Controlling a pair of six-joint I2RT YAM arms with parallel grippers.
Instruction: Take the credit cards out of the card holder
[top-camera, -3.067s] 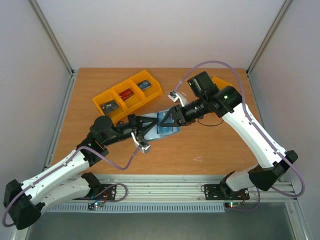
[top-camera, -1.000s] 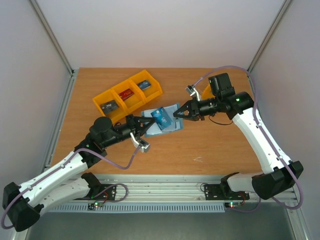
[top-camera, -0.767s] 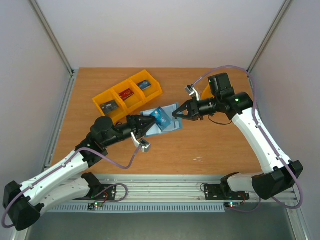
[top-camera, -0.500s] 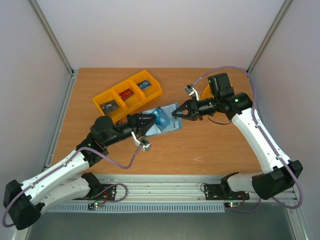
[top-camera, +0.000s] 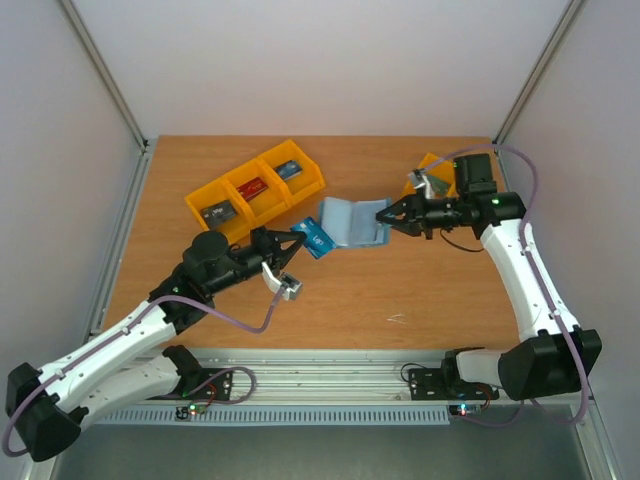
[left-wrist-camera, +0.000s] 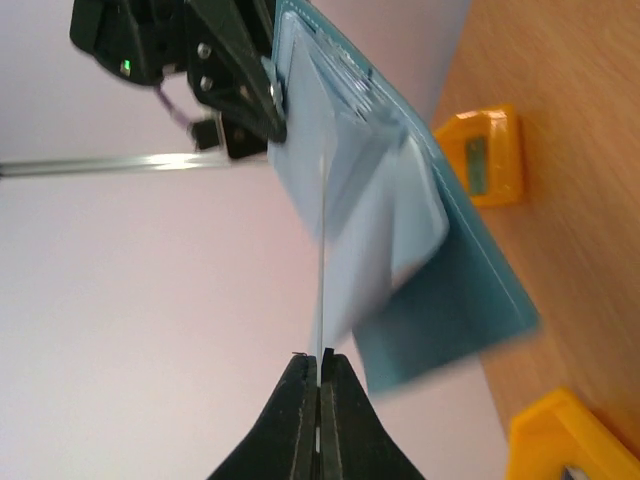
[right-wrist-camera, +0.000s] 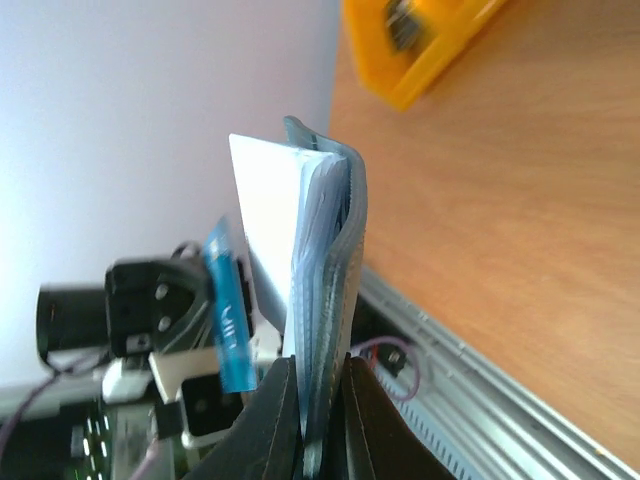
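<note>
A blue credit card (top-camera: 318, 240) hangs above the table just left of the card holder (top-camera: 352, 222) and apart from it. My left gripper (top-camera: 303, 241) is shut on the card's near edge. In the left wrist view the card (left-wrist-camera: 325, 260) shows edge-on between the closed fingertips (left-wrist-camera: 320, 366). The blue-teal card holder is open, and my right gripper (top-camera: 386, 214) is shut on its right edge. The right wrist view has the card holder (right-wrist-camera: 332, 250) pinched in the jaws (right-wrist-camera: 321, 378), with the blue card (right-wrist-camera: 226, 312) beyond it.
Three joined orange bins (top-camera: 255, 190) stand at the back left, each holding a card: dark grey, red and blue. Another orange bin (top-camera: 432, 163) sits behind the right gripper. The arms meet over the middle of the wooden table (top-camera: 400, 290).
The right gripper has carried the card holder to the right. The blue card has slid out of it and stays with the left gripper, which opened briefly and shut again.
</note>
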